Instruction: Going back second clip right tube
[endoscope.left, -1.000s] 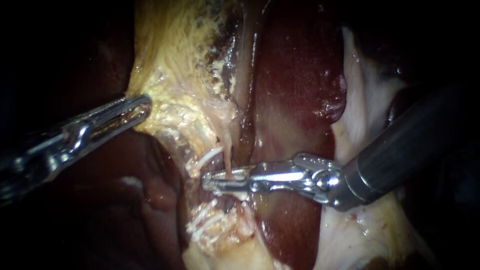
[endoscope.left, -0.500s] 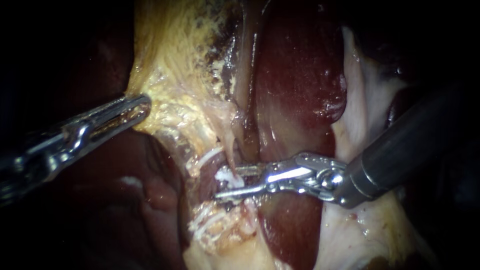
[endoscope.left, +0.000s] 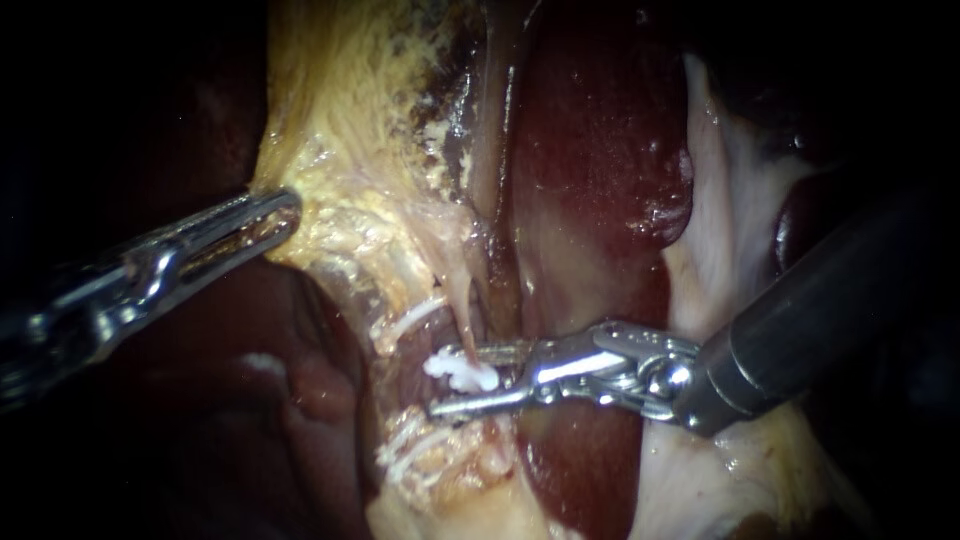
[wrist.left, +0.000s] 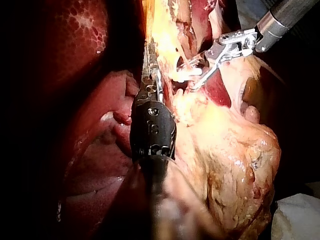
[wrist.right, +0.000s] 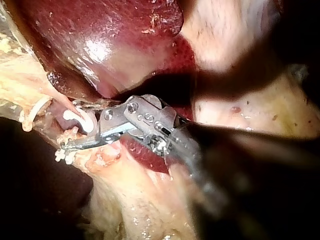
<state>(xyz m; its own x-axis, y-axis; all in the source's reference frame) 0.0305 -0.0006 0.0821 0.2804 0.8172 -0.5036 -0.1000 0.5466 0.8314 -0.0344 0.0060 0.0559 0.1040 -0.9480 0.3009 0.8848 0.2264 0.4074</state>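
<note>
A thin pink tube (endoscope.left: 462, 300) runs down from the pale yellow tissue (endoscope.left: 350, 150) and carries a fresh white clip (endoscope.left: 462, 370). My right instrument (endoscope.left: 452, 380) comes in from the right with its jaws open, one above and one below that clip. The right wrist view shows the same clip (wrist.right: 82, 120) lying in the gap of the right instrument (wrist.right: 75, 127). My left instrument (endoscope.left: 272, 215) is shut on the edge of the yellow tissue and holds it out to the left; the left wrist view shows the left instrument (wrist.left: 150, 62) buried in that tissue.
Three other white clips sit nearby, one (endoscope.left: 410, 318) just above and left of the fresh clip, two (endoscope.left: 408, 450) below it. Dark red liver (endoscope.left: 600, 150) fills the middle behind the tube. Whitish tissue (endoscope.left: 720, 200) lies under the right shaft.
The right jaws, closed across the tube a second ago, have opened and left a white clip on it. The right instrument has slid slightly back to the right. The left instrument has not moved.
</note>
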